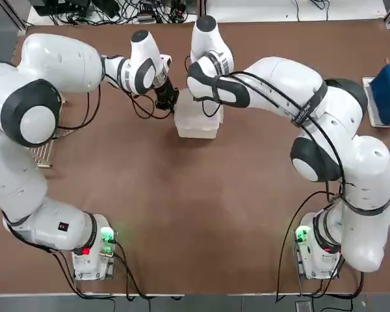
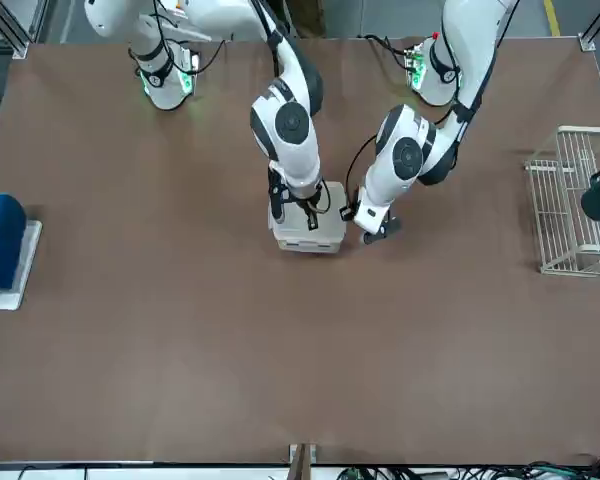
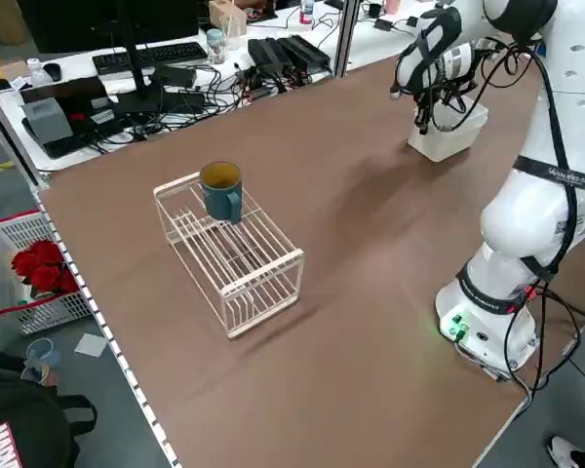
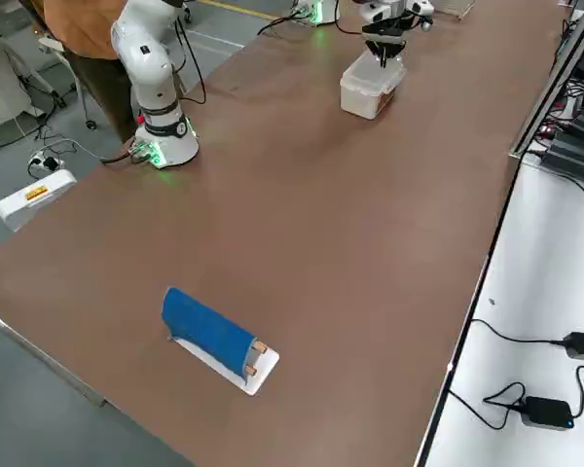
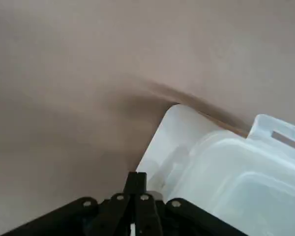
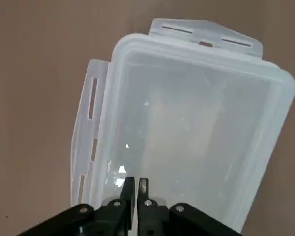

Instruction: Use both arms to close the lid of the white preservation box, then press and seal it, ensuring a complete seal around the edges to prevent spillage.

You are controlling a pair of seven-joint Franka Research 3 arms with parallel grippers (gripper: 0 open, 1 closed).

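Translucent rounded-corner plastic box (image 6: pixel 196 128) sits on smooth brown table (image 1: pixel 182 214).

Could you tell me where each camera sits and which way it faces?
Top: overhead, looking down; both arms, box.
Front: across the table, facing the robot; right gripper on the lid, left gripper beside.
Left side: raised, diagonal; wire rack, mug.
Right side: raised, diagonal; blue object.
Left wrist: box corner.
Right wrist: lid from above.
Top and front share the box.
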